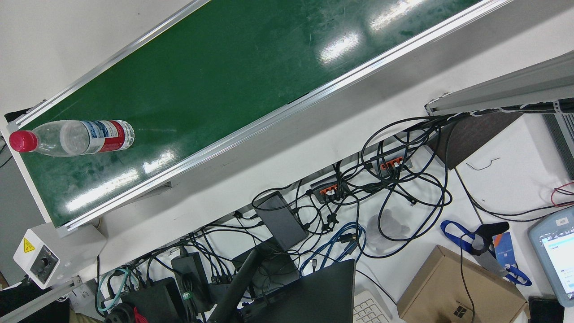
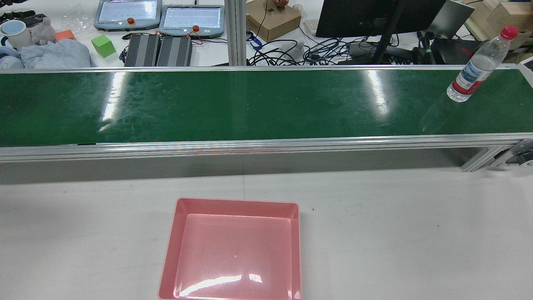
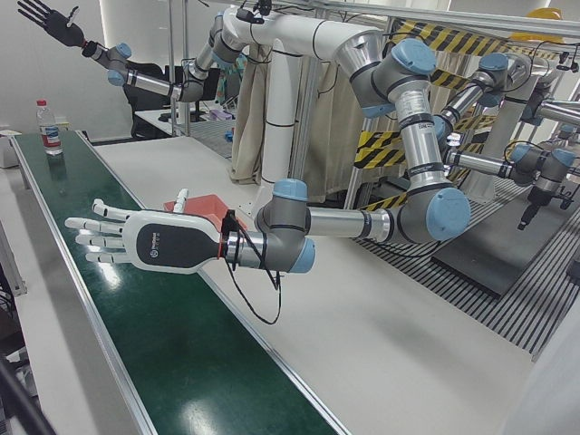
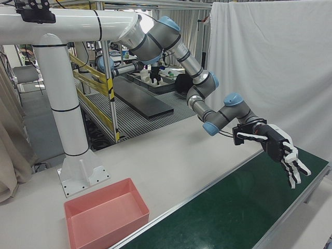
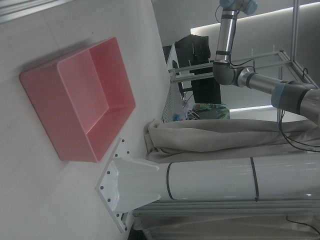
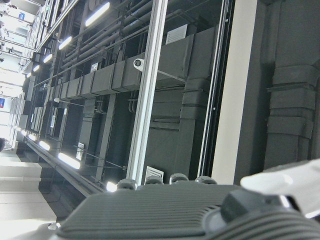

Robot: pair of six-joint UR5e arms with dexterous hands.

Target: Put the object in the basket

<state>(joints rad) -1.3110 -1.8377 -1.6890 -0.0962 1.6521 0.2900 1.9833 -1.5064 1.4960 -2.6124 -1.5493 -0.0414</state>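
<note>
Rear view hides both splayed, empty hands; left hand point(image 3: 136, 240), right hand point(image 4: 277, 150).

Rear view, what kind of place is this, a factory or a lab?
Most likely a robotics lab: a green conveyor belt carries one water bottle, a pink basket waits nearby, and control tablets and tangled cables crowd the desk behind.

The pink basket point(image 5: 82, 97) sits empty on the white table point(image 5: 30, 190), open side up. Just beside it stands the white pedestal point(image 5: 130, 185) with its bolted base plate. Beige cloth point(image 5: 215, 137) is draped behind, and another robot arm point(image 5: 240, 75) reaches across further back.
</note>
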